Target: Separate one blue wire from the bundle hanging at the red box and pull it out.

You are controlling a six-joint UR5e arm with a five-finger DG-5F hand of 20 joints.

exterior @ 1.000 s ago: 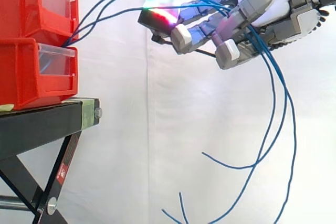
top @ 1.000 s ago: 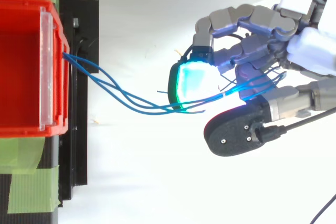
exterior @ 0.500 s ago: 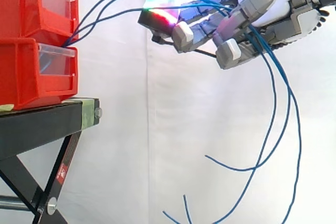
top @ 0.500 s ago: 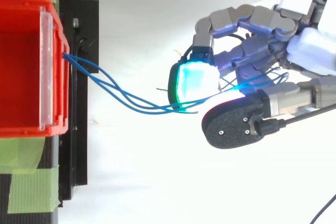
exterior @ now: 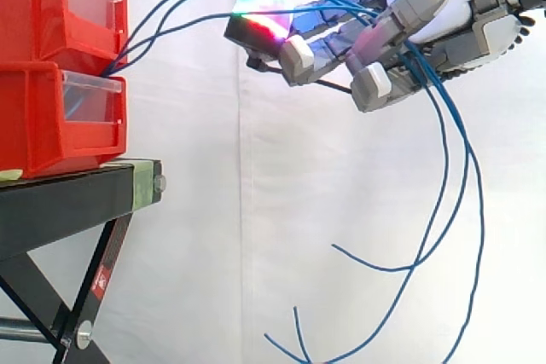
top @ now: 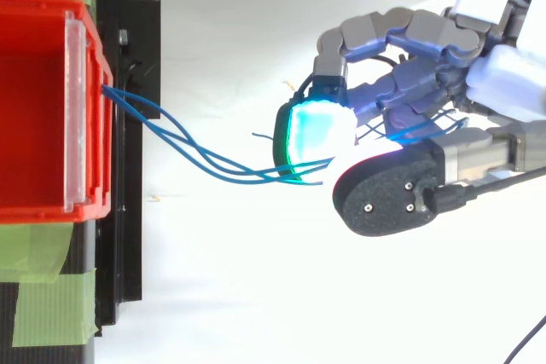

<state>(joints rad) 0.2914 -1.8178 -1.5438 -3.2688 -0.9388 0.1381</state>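
Several thin blue wires (exterior: pixel 175 8) leave the front of the stacked red bins (exterior: pixel 60 66) and rise to my hand (exterior: pixel 426 27) at the upper right. They run through the curled fingers and droop behind the hand in long loops, with loose ends (exterior: pixel 299 343) near the bottom. From above, the wires (top: pixel 196 158) cross the gap from the red bin (top: pixel 38 108) to my hand (top: pixel 444 49). There they pass between a cyan-green glowing fingertip (top: pixel 317 134) and the black thumb pad (top: pixel 388 198), which close on them.
The bins sit on a black stand (exterior: pixel 77 202) with slanted legs at the lower left. Green tape (top: pixel 51 296) marks the stand's top. A white curtain hangs behind, with open space under my hand.
The thumb has shifted slightly closer to the glowing fingertip. The hanging wire loops and loose ends have swung a little. The hand itself has barely moved.
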